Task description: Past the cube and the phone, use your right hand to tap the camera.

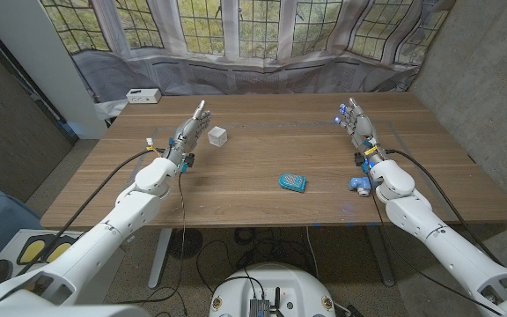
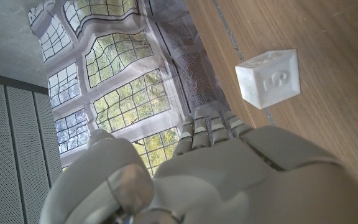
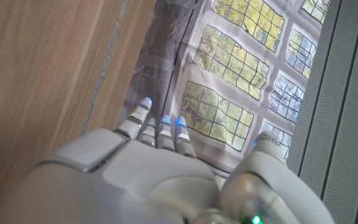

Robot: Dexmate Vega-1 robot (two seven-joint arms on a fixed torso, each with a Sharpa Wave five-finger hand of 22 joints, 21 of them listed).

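The right hand (image 1: 354, 118) waits empty, fingers straight and together; the left hand (image 1: 192, 126) likewise, beside the cube (image 1: 217, 135). No camera is visible, but two blue objects are, so the tap risks hitting the wrong thing.

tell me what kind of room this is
Probably an indoor lab or test room rather than a home. A plain rectangular wooden table stands before a printed backdrop of leaded windows that hangs in folds, flanked by bare grey concrete wall. On the table are a small white cube and two blue objects, one of them flat.
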